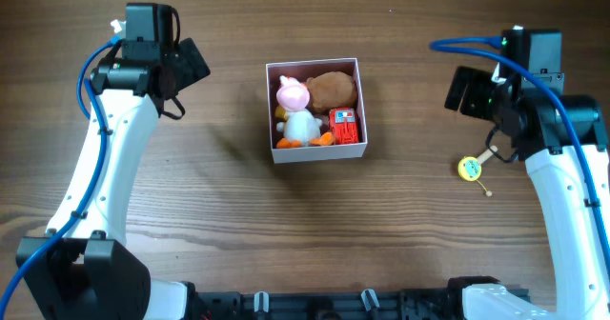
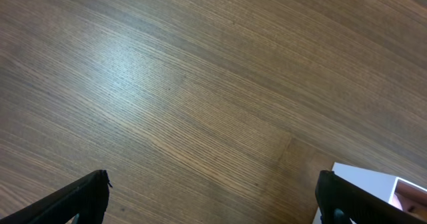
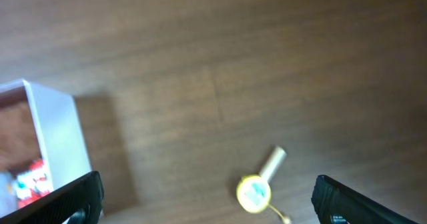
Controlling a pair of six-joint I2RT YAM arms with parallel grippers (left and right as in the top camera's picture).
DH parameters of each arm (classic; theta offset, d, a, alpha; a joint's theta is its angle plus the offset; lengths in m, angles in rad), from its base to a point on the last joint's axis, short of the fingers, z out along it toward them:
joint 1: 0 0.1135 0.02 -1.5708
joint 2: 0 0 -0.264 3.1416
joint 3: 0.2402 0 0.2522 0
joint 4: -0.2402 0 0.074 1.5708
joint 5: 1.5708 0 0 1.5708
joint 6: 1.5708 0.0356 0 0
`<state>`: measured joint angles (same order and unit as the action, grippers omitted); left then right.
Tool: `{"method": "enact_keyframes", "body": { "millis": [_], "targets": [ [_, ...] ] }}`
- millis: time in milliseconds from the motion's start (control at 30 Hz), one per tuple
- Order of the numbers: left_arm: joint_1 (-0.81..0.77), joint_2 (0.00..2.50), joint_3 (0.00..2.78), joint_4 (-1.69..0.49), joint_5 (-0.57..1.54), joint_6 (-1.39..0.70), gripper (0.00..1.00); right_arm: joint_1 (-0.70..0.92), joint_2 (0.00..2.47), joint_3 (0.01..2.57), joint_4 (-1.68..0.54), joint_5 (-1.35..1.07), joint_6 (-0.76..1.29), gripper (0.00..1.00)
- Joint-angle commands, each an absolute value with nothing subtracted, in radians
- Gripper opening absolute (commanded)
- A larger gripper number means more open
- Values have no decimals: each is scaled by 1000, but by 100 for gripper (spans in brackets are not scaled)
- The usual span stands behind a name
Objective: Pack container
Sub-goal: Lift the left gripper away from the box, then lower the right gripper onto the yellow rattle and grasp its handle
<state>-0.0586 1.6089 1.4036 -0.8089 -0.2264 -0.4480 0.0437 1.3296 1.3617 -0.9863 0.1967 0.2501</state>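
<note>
The table (image 1: pixel 400 234) in front of me is dark brown wood, its grain running from side to side, with a soft pale sheen where my left wrist looks down. Two things lie directly on it. The container (image 1: pixel 322 153) sits flat near the middle, square, white-walled and lidless. Well apart from it, on my right side, a small yellow disc (image 1: pixel 469 169) lies on the bare wood, with a short pale stick (image 3: pixel 272 163) joined to it.

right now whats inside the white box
The container holds a white plush toy with a pink head, a brown plush toy and a small red toy. They cover most of its floor; anything beneath is hidden.
</note>
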Motion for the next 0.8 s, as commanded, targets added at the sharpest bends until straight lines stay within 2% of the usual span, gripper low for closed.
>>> {"method": "enact_keyframes", "body": {
  "millis": [0,133,167,233,333,533,767],
  "targets": [
    [-52,1603,1407,-809,-213,-460,100,42,1332,1356,-954,100,264,100],
    [-52,1603,1407,-809,-213,-460,100,41,1332,1350,-926,121,316,100],
    [-52,1603,1407,-809,-213,-460,100,38,1333,1347,-936,168,397,100],
    [-52,1603,1407,-809,-213,-460,100,28,1345,1340,-1002,298,682,100],
    [-52,1603,1407,-809,-213,-460,100,25,1370,1287,-1039,383,958,100],
    [-52,1603,1407,-809,-213,-460,100,5,1470,1215,-1008,439,1059,100],
    [-52,1603,1407,-809,-213,-460,100,-115,1625,1215,-988,351,1075,100]
  ]
}}
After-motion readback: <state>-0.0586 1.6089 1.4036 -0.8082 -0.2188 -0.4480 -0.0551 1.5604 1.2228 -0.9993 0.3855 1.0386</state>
